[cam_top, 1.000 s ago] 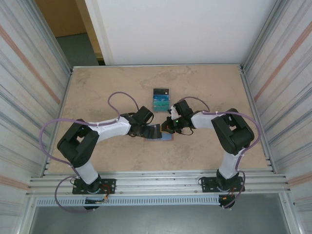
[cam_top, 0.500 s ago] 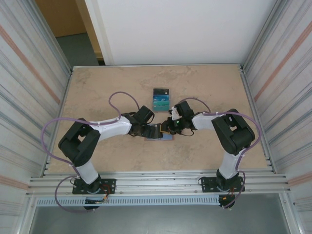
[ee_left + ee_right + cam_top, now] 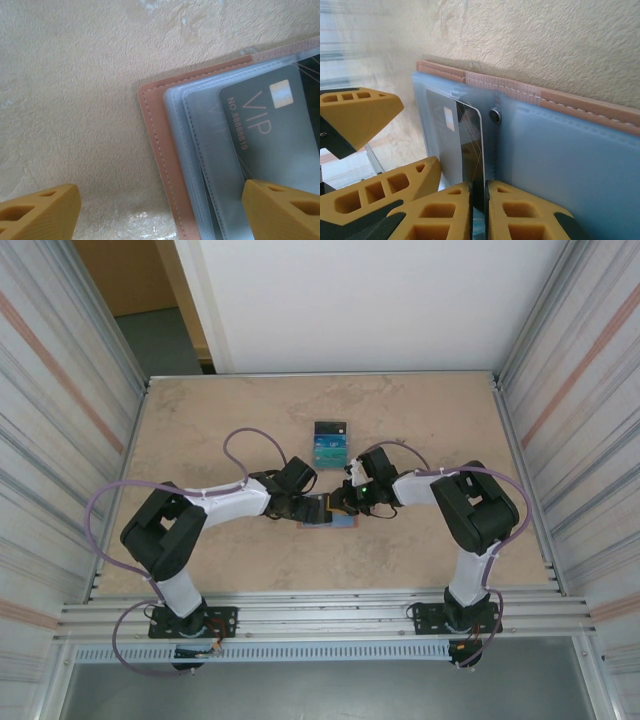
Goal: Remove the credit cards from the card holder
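Note:
The card holder (image 3: 161,150) lies open on the table, reddish-brown with pale blue inner pockets (image 3: 560,155). A black credit card (image 3: 470,137) marked VIP (image 3: 280,135) stands partly out of a pocket. My right gripper (image 3: 480,192) is shut on this card's edge. My left gripper (image 3: 160,205) is open and straddles the holder's end, one finger (image 3: 282,207) over the pockets and the other (image 3: 37,210) over bare table. From above, both grippers (image 3: 318,508) (image 3: 342,502) meet over the holder (image 3: 340,523). Two blue-teal credit cards (image 3: 329,440) lie on the table just beyond.
The sandy tabletop (image 3: 220,420) is walled by striped curtains on the left (image 3: 60,440) and right (image 3: 590,440). A metal rail (image 3: 320,615) runs along the near edge. A snap button (image 3: 495,116) sits on the holder's spine.
The right gripper has stayed in place over the holder. The left arm has hardly moved.

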Controlling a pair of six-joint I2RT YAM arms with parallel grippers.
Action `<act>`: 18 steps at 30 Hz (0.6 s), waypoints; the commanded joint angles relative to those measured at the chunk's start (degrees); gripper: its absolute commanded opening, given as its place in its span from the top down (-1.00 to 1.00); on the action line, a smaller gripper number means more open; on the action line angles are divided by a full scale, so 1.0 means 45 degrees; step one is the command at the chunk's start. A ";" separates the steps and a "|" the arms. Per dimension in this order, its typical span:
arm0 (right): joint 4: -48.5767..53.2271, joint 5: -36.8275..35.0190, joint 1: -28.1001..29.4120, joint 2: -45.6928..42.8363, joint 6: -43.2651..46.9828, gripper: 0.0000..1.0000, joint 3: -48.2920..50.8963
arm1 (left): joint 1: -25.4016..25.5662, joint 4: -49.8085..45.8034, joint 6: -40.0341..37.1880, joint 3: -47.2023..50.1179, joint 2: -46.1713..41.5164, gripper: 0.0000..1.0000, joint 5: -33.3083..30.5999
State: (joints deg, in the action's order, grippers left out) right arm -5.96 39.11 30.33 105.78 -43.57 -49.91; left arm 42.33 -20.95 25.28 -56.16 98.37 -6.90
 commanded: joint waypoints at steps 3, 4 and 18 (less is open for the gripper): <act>-0.0169 0.0180 -0.0171 0.0306 -0.0291 0.86 0.0073 | -0.0123 -0.0568 -0.0139 0.0059 0.0311 -0.70 0.0002; -0.0173 0.0166 -0.0211 0.0253 -0.0296 0.88 0.0115 | -0.0118 -0.0590 -0.0155 0.0076 0.0283 -0.70 -0.0042; 0.1551 -0.0917 -0.0811 -0.1012 0.0768 1.00 0.0271 | -0.0286 -0.0676 -0.0087 0.0500 -0.0110 -0.70 -0.0188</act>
State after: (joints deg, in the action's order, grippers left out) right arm -3.33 39.31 27.59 103.00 -42.61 -49.47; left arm 41.56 -20.25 25.30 -55.79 98.28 -6.92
